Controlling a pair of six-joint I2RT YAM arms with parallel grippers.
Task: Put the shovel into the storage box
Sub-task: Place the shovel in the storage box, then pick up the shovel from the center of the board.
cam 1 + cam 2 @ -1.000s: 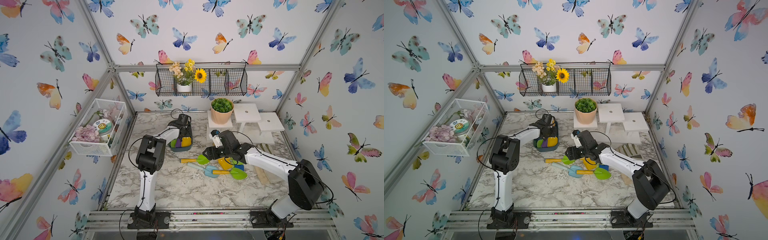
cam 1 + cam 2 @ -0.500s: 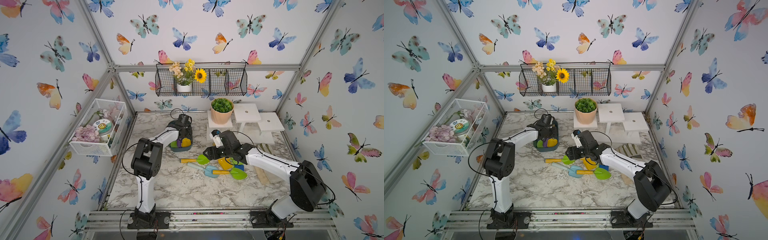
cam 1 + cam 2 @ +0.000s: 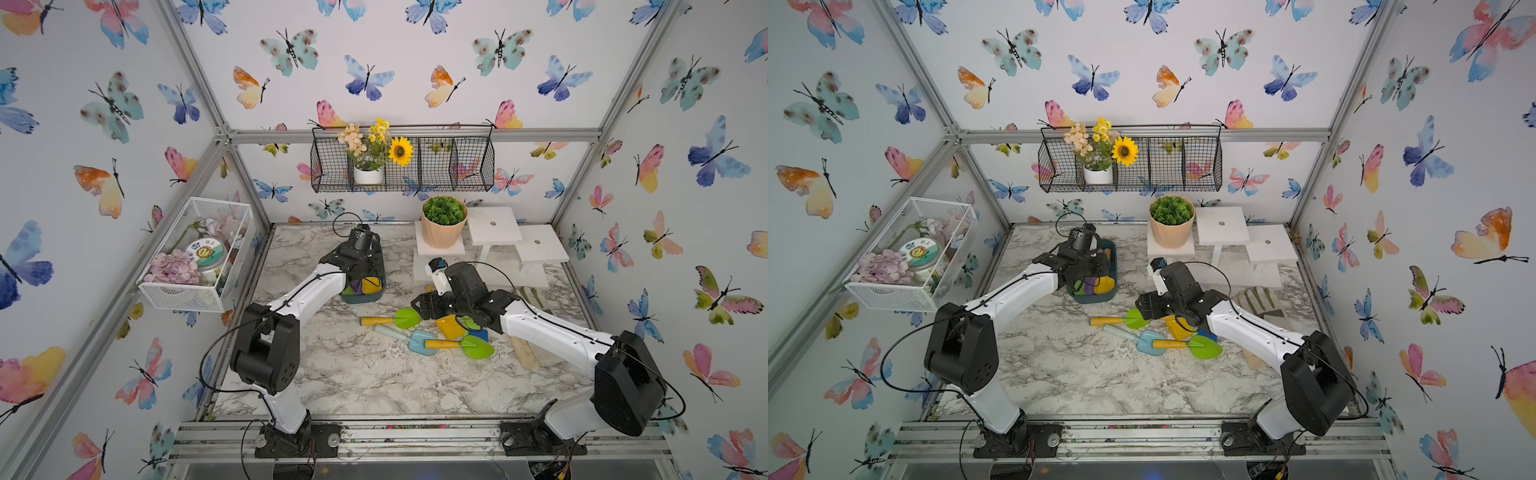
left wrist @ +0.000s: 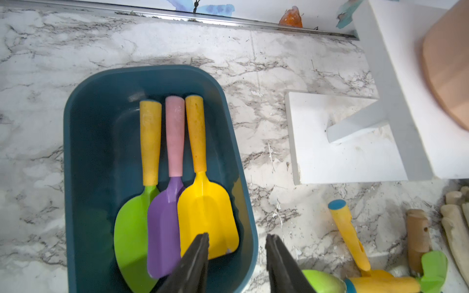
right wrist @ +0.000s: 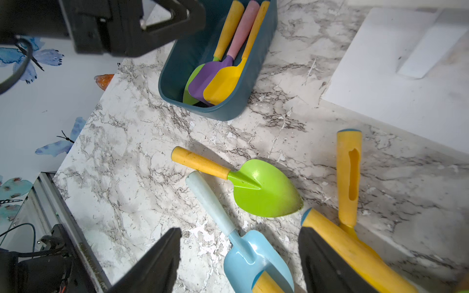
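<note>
Toy shovel sorting, mid-task. My left gripper (image 4: 237, 236) hangs over the near end of the storage box (image 4: 83, 142), jaws parted a little and holding nothing. My right gripper (image 5: 238, 230) hovers low over the marble table (image 5: 127, 165), jaws spread wide and empty, with one finger just beside a blue-capped yellow handle (image 5: 342, 243). The teal box contains three shovels laid side by side with blades overlapping and handles towards the back wall: a boxed green shovel (image 4: 132, 228), a purple shovel (image 4: 162, 228) and a yellow shovel (image 4: 205, 210). The shovels not yet stored lie in a loose cluster apart from the box, among them a loose green shovel (image 5: 264, 190) and, just beside it, a light blue shovel (image 5: 251, 253). I judge the step in hand to be the next pick. It calls for my right gripper to descend, close across an unobstructed handle and carry the shovel to the box once my left arm clears the opening. A white mesh basket (image 3: 183, 297) holds pink petals and a lidded jar; a black wire basket (image 3: 457, 166) holds a white pot of flowers.
</note>
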